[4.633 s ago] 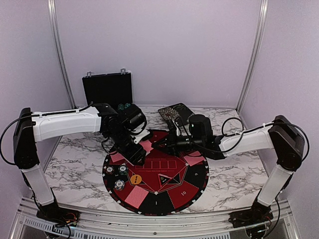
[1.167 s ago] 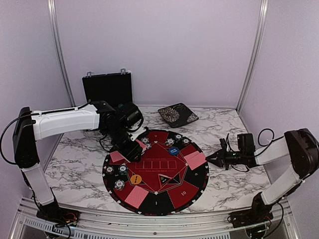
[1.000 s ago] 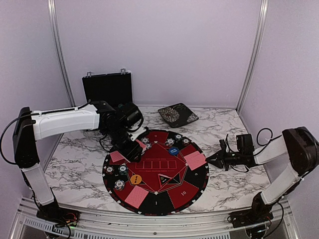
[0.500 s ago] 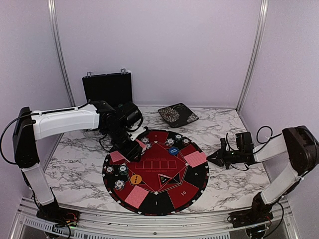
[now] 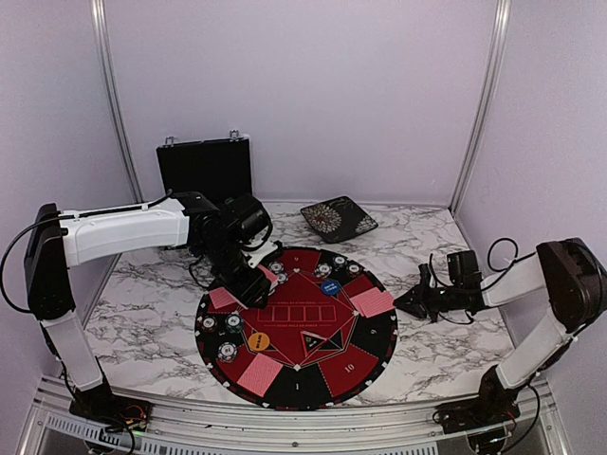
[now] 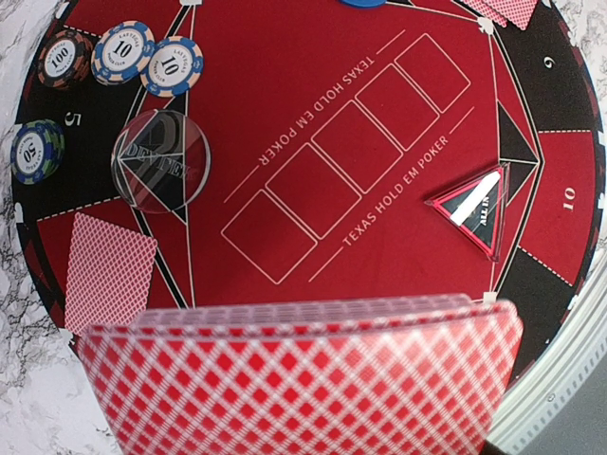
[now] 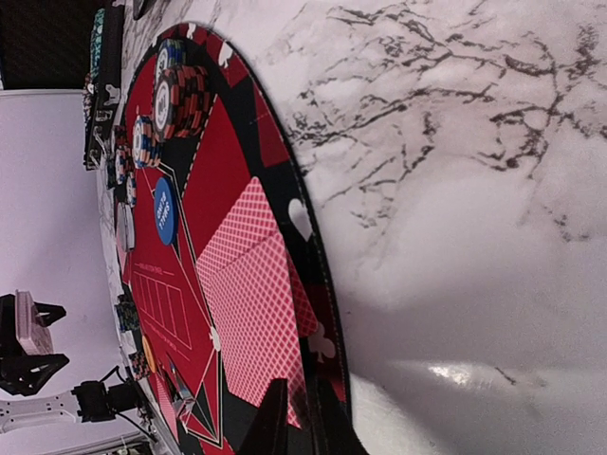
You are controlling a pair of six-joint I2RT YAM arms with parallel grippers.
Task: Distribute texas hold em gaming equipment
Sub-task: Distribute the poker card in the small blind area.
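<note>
- My left pincer (image 5: 252,286) is pinching the card deck (image 6: 303,379). If the grip is loose, cards could spill onto the chips (image 6: 172,64) ahead of it.
- Right pincer (image 5: 400,303): it is nearly closed. The dealt cards (image 7: 251,275) lie just beyond its tips, and a forward nudge would scatter them.

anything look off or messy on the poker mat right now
Nothing looks spilled or damaged. One small oddity: the two red-backed cards near the right edge of the mat lie overlapped and skewed against each other, not squared up.
</note>
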